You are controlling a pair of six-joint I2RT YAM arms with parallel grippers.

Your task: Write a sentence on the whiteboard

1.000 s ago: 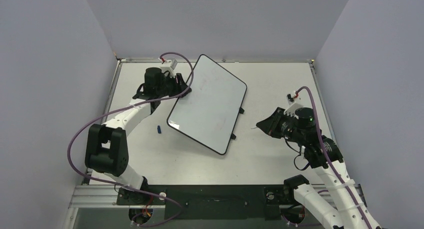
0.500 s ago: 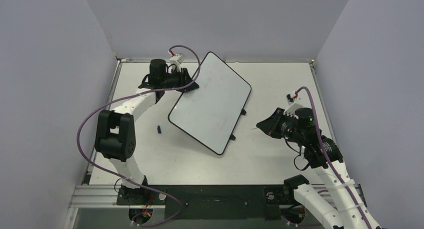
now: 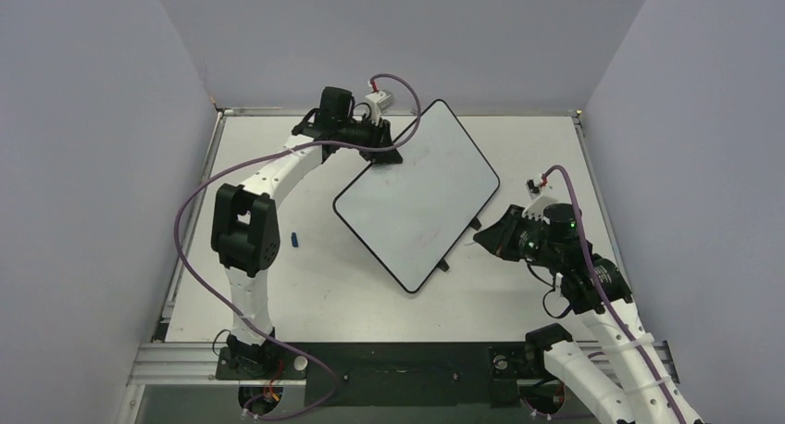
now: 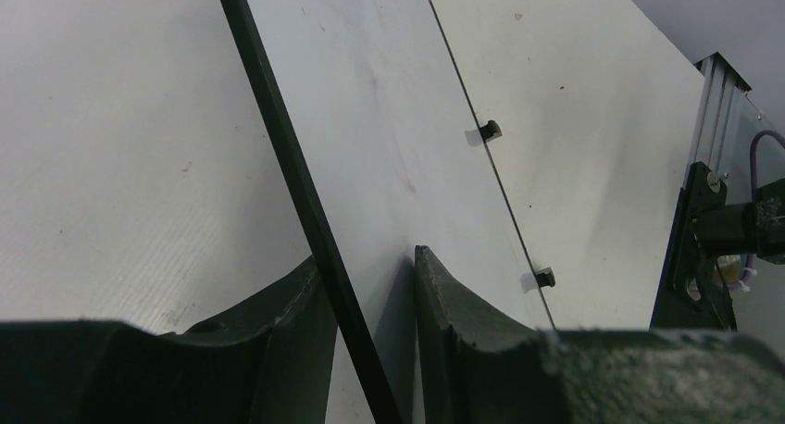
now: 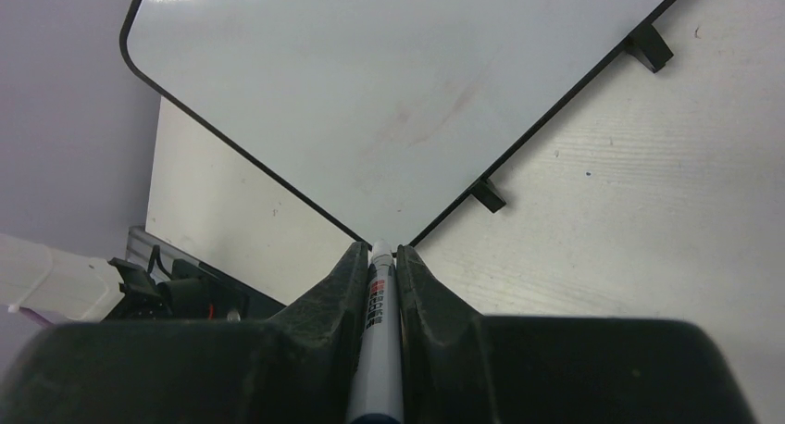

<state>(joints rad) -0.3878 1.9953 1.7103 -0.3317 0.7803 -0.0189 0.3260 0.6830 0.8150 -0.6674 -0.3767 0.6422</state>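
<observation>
The whiteboard lies askew in the middle of the table, white with a thin black frame. I see no sentence on its face, only faint reddish smudges. At the board's far left edge my left gripper is closing on the whiteboard. In the left wrist view the black frame runs between the two fingers of the left gripper. By the board's right corner, my right gripper is shut on a white marker. The marker's tip sits between the fingers of the right gripper and points at the board's near corner.
A small blue cap lies on the table left of the board. Two black tabs stick out of the board's right edge. Grey walls close in the table on three sides, and a metal rail carries the arm bases.
My left gripper has swung right along the back of the table with the board's edge in it. The board has turned and shifted right, toward my right gripper, which barely moved.
</observation>
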